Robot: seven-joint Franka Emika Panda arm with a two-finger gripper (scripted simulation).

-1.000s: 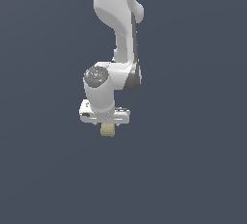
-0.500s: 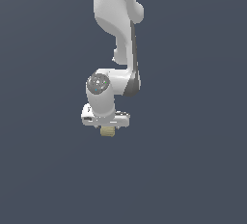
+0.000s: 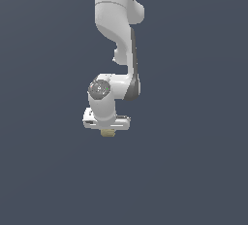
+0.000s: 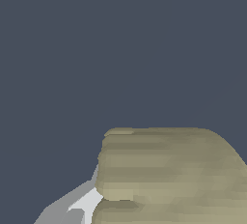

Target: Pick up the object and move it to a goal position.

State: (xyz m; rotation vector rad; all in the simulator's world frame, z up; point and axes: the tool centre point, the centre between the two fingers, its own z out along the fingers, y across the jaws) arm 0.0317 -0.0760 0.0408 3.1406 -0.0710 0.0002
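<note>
The object (image 3: 107, 132) is a small tan block with faint ridges; only its lower end shows beneath the white gripper (image 3: 107, 130) in the exterior view. The gripper is not yet shut on it, and its fingers are hidden behind the hand's body. Up close in the wrist view, the object (image 4: 169, 175) fills much of the picture, with one grey fingertip (image 4: 79, 206) at its side. The white arm (image 3: 118, 35) hangs down from the top of the exterior view, lowering the hand over the block on the plain dark grey ground.
The arm and gripper have moved slightly downward in the exterior view with the tan block not yet held. Less of the block shows below the hand.
</note>
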